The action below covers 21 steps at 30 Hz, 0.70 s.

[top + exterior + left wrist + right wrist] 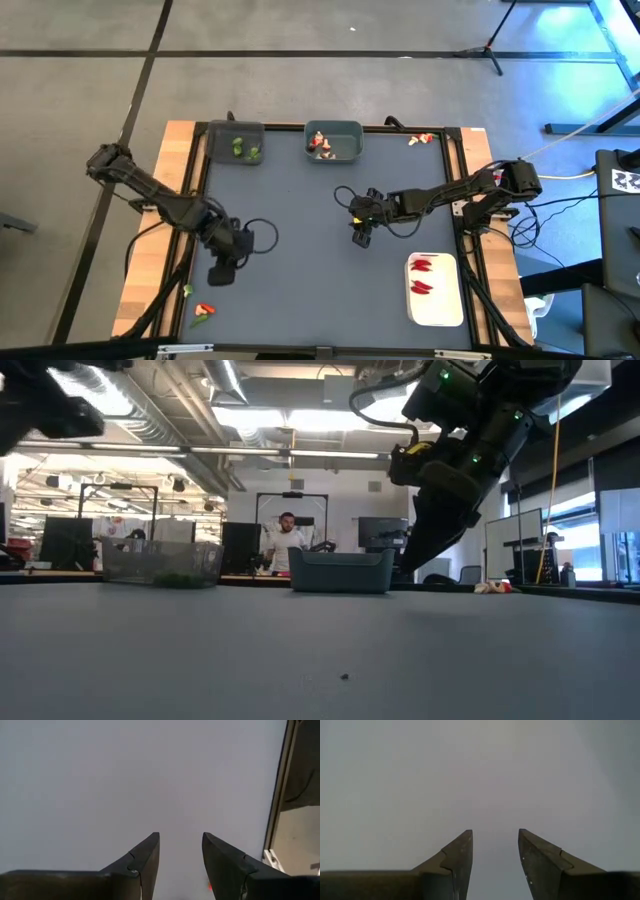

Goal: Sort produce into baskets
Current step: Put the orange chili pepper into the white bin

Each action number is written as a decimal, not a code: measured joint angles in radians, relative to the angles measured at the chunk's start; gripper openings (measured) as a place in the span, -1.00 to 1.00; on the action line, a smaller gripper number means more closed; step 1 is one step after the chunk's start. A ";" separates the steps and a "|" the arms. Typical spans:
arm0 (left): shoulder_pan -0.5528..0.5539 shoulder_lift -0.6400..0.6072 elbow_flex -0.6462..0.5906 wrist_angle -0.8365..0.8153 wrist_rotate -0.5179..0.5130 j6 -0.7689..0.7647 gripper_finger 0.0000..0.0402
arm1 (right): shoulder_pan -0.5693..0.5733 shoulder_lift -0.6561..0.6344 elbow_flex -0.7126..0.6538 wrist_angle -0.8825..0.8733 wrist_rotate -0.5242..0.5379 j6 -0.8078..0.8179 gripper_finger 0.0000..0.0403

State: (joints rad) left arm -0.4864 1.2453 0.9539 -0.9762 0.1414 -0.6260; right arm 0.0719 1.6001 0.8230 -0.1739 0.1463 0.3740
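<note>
My left gripper [220, 275] [181, 845] hangs open over the dark mat near the table's left edge, nothing between its fingers. A red speck [209, 886] shows beside one finger. Loose red and green produce [203, 312] lies near the front left corner, just nearer than this gripper. My right gripper [360, 238] [495, 840] stands open above the mat's middle, also with nothing between its fingers. At the far edge, one bin [237, 143] holds green pieces and a teal bin [333, 141] holds tan-and-red pieces. A white tray [435, 290] at the near right holds red chilies.
More tan-and-red pieces [420, 139] lie at the far right of the mat. A raised black frame [200, 180] and wooden border [295, 835] run along the table's left edge, close to my left gripper. A person sits in the room behind [287, 535].
</note>
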 joint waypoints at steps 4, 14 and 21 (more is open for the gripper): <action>-0.083 0.034 0.000 0.020 0.000 -0.079 -0.29 | 0.000 0.000 0.000 0.000 0.002 -0.002 -0.21; -0.273 0.181 -0.001 0.052 0.000 -0.108 -0.29 | 0.000 0.000 0.000 0.001 0.003 -0.013 -0.21; -0.347 0.282 -0.002 0.190 0.012 -0.149 -0.29 | 0.000 0.000 0.000 0.001 0.004 -0.014 -0.21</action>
State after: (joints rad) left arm -0.8336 1.5271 0.9524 -0.7859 0.1532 -0.7752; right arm 0.0719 1.6001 0.8230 -0.1734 0.1498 0.3604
